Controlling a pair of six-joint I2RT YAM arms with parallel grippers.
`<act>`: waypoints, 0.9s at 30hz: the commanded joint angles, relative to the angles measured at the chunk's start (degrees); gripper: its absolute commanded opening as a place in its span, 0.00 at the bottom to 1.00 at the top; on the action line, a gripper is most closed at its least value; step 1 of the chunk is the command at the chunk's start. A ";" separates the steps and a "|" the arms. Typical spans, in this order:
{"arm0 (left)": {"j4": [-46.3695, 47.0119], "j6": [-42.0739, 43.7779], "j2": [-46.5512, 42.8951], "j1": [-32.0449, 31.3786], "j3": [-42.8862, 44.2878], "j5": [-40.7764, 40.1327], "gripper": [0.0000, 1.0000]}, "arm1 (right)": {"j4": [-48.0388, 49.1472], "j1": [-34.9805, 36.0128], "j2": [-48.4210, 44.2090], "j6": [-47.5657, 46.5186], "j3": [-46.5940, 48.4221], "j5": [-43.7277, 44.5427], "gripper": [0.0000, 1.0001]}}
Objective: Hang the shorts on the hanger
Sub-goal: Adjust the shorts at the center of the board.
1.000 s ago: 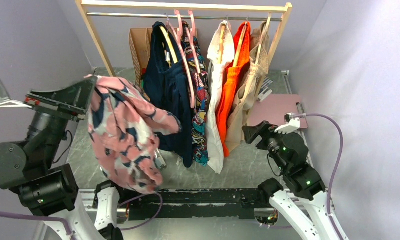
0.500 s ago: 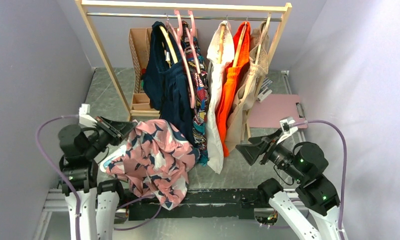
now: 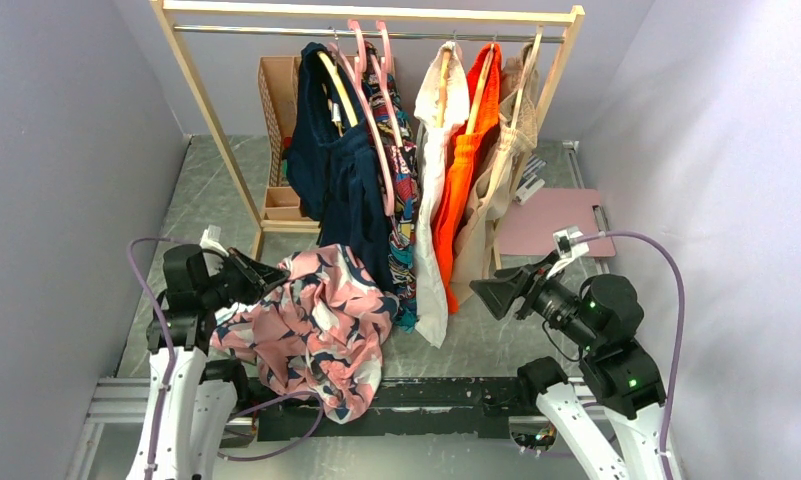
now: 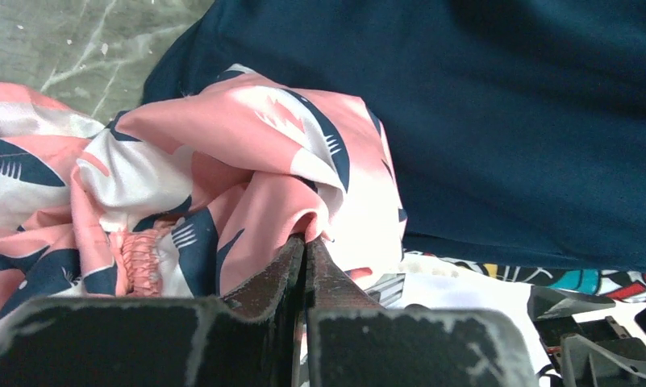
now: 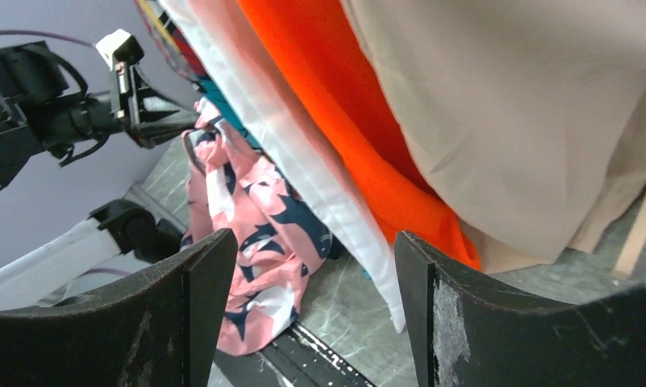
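Spanning the back of the grey tabletop (image 3: 191, 190), the wooden rack (image 3: 376, 12) is crowded with hung clothes, leaving bare surface at its left and along the near edge. The shorts (image 3: 316, 320) hang bunched at near left, against the navy garment (image 3: 341, 190) below the pink hanger (image 3: 374, 130) on the rail. The left claw (image 3: 264, 273) pinches a fold at their upper edge; the right claw (image 3: 488, 292) stands spread and empty beside the beige garment's (image 3: 476, 250) hem.

Lab w/ clothes rack (image 3: 426, 12), plain walls (image 3: 66, 120)
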 commanded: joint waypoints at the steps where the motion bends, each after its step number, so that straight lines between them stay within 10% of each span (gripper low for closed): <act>1: 1.52 7.09 4.51 -1.99 3.77 -3.49 0.07 | 1.52 -0.20 1.55 -1.93 2.32 6.65 0.75; 27: -7.48 20.40 11.17 -4.20 11.45 -10.67 0.07 | -1.13 15.25 35.95 -15.63 43.35 -5.25 0.80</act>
